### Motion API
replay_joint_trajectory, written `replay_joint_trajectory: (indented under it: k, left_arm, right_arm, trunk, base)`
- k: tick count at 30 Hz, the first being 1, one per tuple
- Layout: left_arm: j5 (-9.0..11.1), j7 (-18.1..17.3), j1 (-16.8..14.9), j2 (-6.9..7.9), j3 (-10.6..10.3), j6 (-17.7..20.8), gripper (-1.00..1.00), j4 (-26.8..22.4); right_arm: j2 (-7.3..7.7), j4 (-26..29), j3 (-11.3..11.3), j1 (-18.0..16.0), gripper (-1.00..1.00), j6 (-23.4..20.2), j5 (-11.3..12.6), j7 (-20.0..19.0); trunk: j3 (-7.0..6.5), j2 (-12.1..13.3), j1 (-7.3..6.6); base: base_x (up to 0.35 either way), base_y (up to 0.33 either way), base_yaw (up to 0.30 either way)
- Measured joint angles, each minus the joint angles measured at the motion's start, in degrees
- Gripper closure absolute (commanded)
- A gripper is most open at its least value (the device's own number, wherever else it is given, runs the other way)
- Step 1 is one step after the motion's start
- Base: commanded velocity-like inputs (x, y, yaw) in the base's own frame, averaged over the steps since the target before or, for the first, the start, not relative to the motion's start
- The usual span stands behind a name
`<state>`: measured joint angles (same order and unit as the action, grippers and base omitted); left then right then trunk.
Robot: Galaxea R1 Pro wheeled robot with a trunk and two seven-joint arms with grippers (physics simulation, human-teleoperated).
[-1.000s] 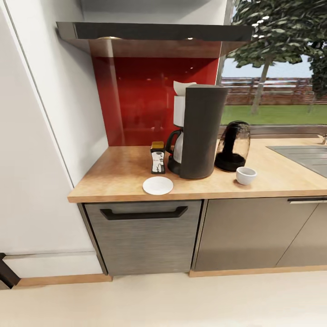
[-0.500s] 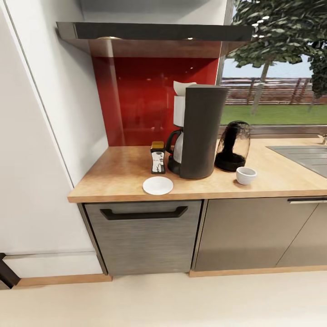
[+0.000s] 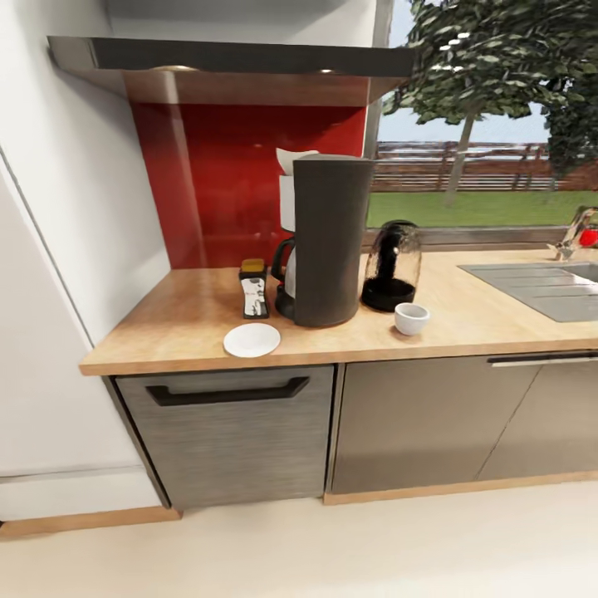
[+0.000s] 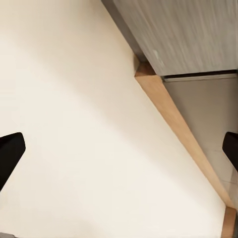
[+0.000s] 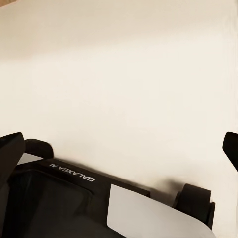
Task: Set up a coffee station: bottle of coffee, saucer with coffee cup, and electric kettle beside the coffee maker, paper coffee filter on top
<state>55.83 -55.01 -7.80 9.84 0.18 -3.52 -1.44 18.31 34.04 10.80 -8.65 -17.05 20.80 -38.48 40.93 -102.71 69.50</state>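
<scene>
On the worktop (image 3: 166, 328), left to right: saucer (image 3: 252, 340), coffee bottle (image 3: 253, 289), coffee maker (image 3: 325, 239) topped by paper filter (image 3: 292, 158), kettle (image 3: 391, 267), cup (image 3: 411, 318). Left hand (image 4: 119, 148) and right hand (image 5: 119, 148) spread wide, empty, over floor (image 4: 74, 124).

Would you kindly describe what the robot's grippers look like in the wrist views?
The left gripper shows two plain black fingertips at the frame's edges. The right gripper has matching black fingertips, above the robot's black base printed "GALAXEA AI" in white.
</scene>
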Motion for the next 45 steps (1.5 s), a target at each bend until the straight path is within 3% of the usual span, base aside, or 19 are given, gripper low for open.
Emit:
replay_joint_trajectory:
  k: [16,29,45]
  left_arm:
    - [0.00,-0.05,0.02,0.00,-0.08,0.00,-1.00,-0.02]
    - [0.00,-0.03,0.02,0.00,-0.07,0.01,-1.00,-0.03]
    - [0.01,-0.02,0.02,0.00,0.00,0.02,-1.00,-0.02]
  right_arm:
    - [0.00,0.04,0.06,-0.02,-1.00,-0.05,-0.04,-0.30]
    - [-0.01,0.11,0.20,-0.03,-1.00,-0.04,-0.13,-0.14]
    - [0.03,0.60,0.22,-0.02,-1.00,-0.18,-0.26,-0.67]
  trunk:
    - [0.00,0.00,0.00]
    - [0.00,0.00,0.00]
    - [0.00,0.00,0.00]
  base:
    - [0.000,-0.145,-0.089]
    - [0.000,-0.134,0.169]
    - [0.000,-0.069,0.015]
